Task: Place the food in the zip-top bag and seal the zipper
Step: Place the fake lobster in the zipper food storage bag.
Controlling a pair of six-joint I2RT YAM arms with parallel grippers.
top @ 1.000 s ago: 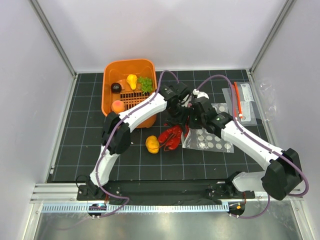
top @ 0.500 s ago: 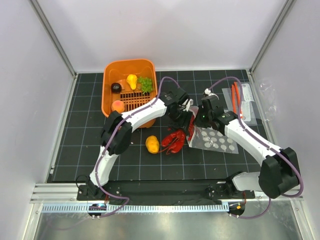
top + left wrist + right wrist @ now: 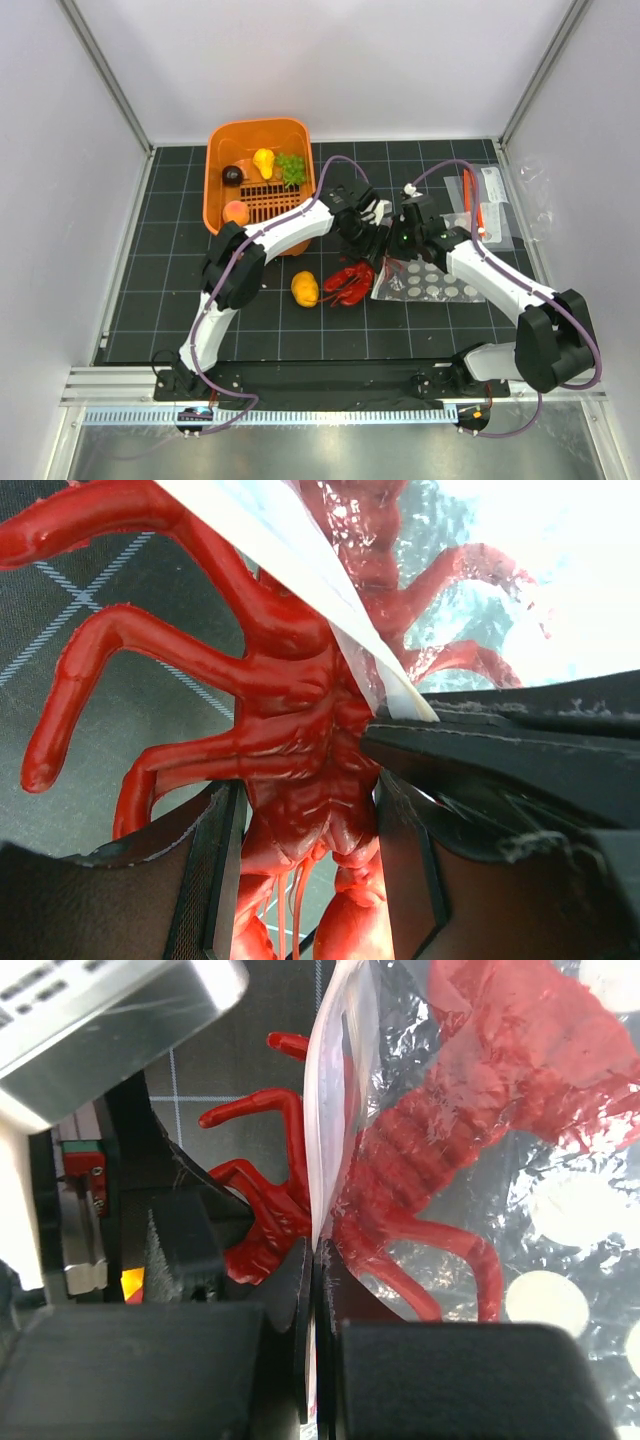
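Observation:
The red lobster (image 3: 300, 730) is clamped at its body between my left gripper's (image 3: 305, 850) fingers, so that gripper is shut on it. In the top view the lobster (image 3: 348, 284) lies at the mouth of the clear dotted zip-top bag (image 3: 430, 283). My right gripper (image 3: 318, 1280) is shut on the bag's white zipper edge (image 3: 335, 1090). Part of the lobster (image 3: 450, 1130) shows through the plastic, while some of its legs (image 3: 260, 1180) stay outside. A round orange fruit (image 3: 305, 288) lies on the mat left of the lobster. The green grapes (image 3: 291, 168) sit in the basket.
The orange basket (image 3: 222, 150) at the back left also holds a peach-coloured fruit (image 3: 236, 212), a yellow piece (image 3: 264, 160) and a dark one (image 3: 232, 175). Flat clear packets with an orange-red strip (image 3: 482, 205) lie at the right. White walls enclose the black mat.
The right gripper has swung round with the bag's mouth edge and come down toward the lobster. The left gripper and lobster have shifted slightly right. The bag now lies flatter.

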